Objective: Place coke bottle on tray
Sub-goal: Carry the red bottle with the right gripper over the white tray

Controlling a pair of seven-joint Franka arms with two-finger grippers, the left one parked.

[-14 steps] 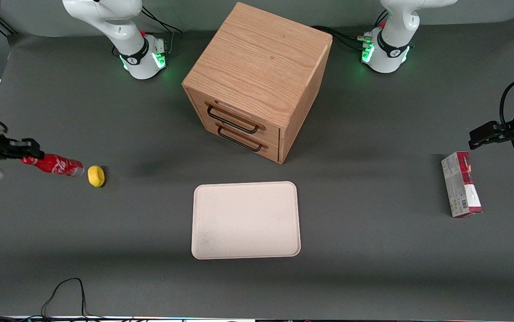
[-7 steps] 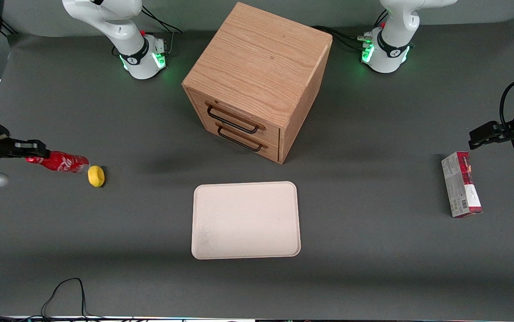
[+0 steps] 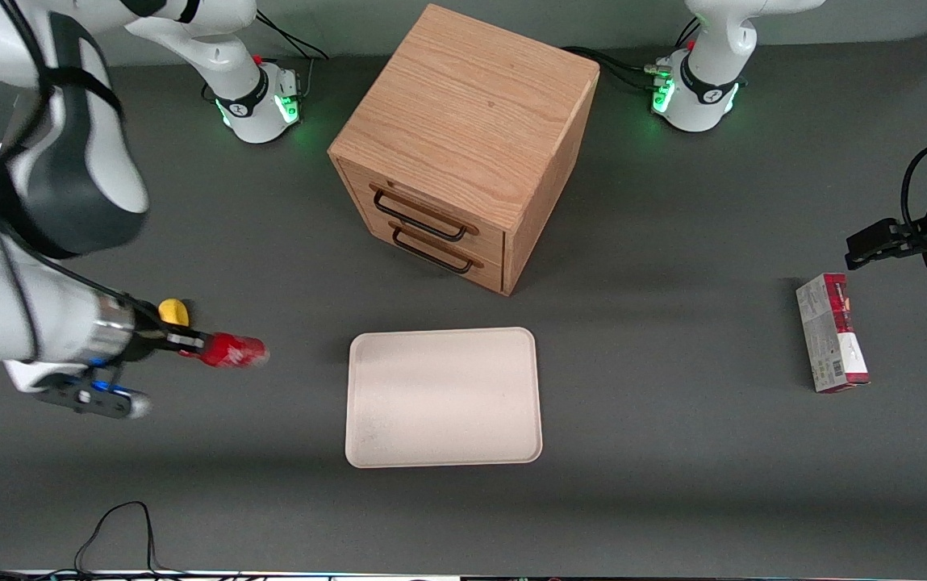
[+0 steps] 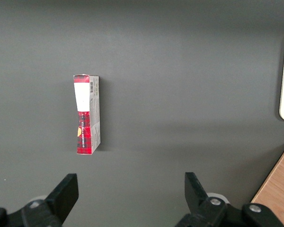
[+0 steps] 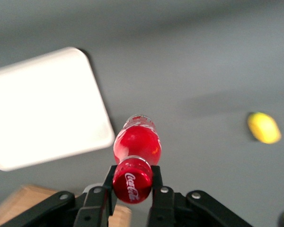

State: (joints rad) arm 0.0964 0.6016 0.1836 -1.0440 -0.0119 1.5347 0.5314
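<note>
Hand (image 3: 189, 343) of the working arm, raised off the bench (image 3: 673, 452), its two fingers (image 5: 108, 189) clamped on the neck of the coke bottle (image 3: 231, 351) just below the red cap. The bottle hangs from the hand with its clear base pointing away toward the tray (image 3: 443, 397), which lies flat on the bench a short way ahead of the base, not touching it. In the front view the bottle is blurred and its label cannot be read; the white script shows on the cap and partly on the label in the right wrist view (image 5: 132, 181), where the cap hides most of the neck and the fingers' tips. A small yellow rounded object (image 3: 173, 311) lies on the bench beside the hand, farther from the front camera, partly covered by the wrist. A wooden two-drawer cabinet (image 3: 463, 145) stands farther from the front camera than the tray, its drawers shut. A red-and-white carton (image 3: 832, 343) lies toward the parked arm's end of the bench, well apart from the hand.
</note>
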